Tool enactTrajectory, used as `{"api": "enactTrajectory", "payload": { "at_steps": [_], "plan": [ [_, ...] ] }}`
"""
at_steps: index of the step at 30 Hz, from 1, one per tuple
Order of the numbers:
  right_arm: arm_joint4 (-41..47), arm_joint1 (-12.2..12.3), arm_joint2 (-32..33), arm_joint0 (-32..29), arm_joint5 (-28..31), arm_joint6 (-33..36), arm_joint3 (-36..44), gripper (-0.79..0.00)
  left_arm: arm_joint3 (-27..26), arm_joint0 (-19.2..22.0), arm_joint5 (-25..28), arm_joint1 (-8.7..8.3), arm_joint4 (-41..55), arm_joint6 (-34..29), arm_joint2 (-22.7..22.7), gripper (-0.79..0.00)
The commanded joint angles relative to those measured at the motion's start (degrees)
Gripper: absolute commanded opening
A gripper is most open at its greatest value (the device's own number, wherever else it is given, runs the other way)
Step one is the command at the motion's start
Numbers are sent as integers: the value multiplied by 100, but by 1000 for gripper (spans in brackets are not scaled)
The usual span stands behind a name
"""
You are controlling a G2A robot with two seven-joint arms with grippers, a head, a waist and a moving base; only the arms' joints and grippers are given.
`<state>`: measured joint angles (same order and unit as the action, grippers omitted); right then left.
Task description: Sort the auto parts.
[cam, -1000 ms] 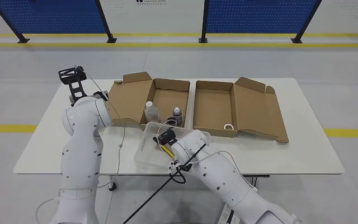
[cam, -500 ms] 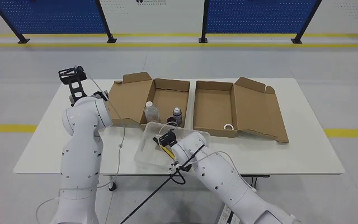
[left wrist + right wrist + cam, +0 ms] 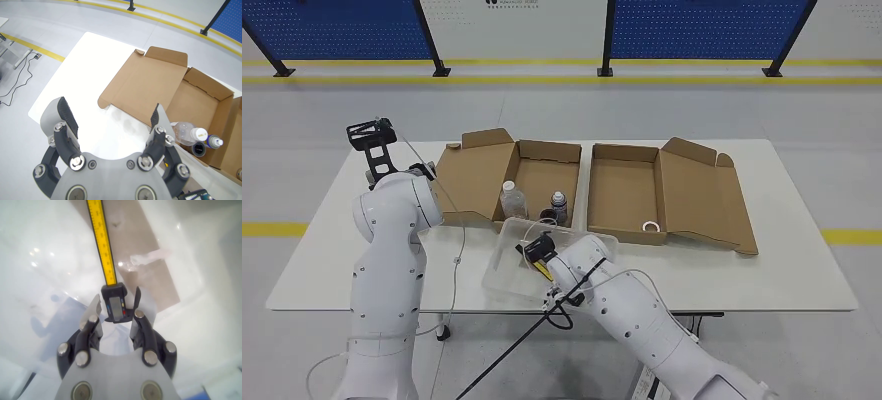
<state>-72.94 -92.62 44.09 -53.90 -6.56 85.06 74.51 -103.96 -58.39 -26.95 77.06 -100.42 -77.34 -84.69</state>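
Yellow scale and a grey display mark the digital caliper [image 3: 106, 262], which lies in the clear plastic bin [image 3: 47, 247] at the near edge of the white worktop [image 3: 802, 270]. The far end of its beam runs out of the right wrist view, and the dark end and jaws just below the display show between the claw's fingers. From above, the right arm covers all but a sliver of it. The right claw [image 3: 117, 292] is released, its fingers straddling the display head with a gap visible on at least one side.

The left claw [image 3: 109, 102] hangs high over the worktop's far left corner, spread wide with nothing between its pads.

Two open cardboard boxes sit side by side behind the bin. The left box [image 3: 542, 170] holds a clear bottle [image 3: 182, 128], a small spray can [image 3: 213, 141] and a dark round tube [image 3: 198, 149] that is hard to identify. The right box [image 3: 627, 195] holds a white ring [image 3: 651, 227], perhaps tape.

Grey floor with yellow lines surrounds the worktop, and blue pegboard screens [image 3: 342, 25] stand beyond
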Motion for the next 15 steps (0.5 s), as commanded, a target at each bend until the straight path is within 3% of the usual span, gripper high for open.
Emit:
{"api": "enactTrajectory", "payload": {
  "at_steps": [1,11,15],
  "plan": [
    [-5,-4,-6,-5,1,-13,-29,-416,0,0,0,0,0,0,0,0],
    [43,-36,-2,20,12,-82,-246,-428,0,0,0,0,0,0,0,0],
    [118,-45,32,11,13,-137,-289,-477,0,0,0,0,0,0,0,0]
  ]
}}
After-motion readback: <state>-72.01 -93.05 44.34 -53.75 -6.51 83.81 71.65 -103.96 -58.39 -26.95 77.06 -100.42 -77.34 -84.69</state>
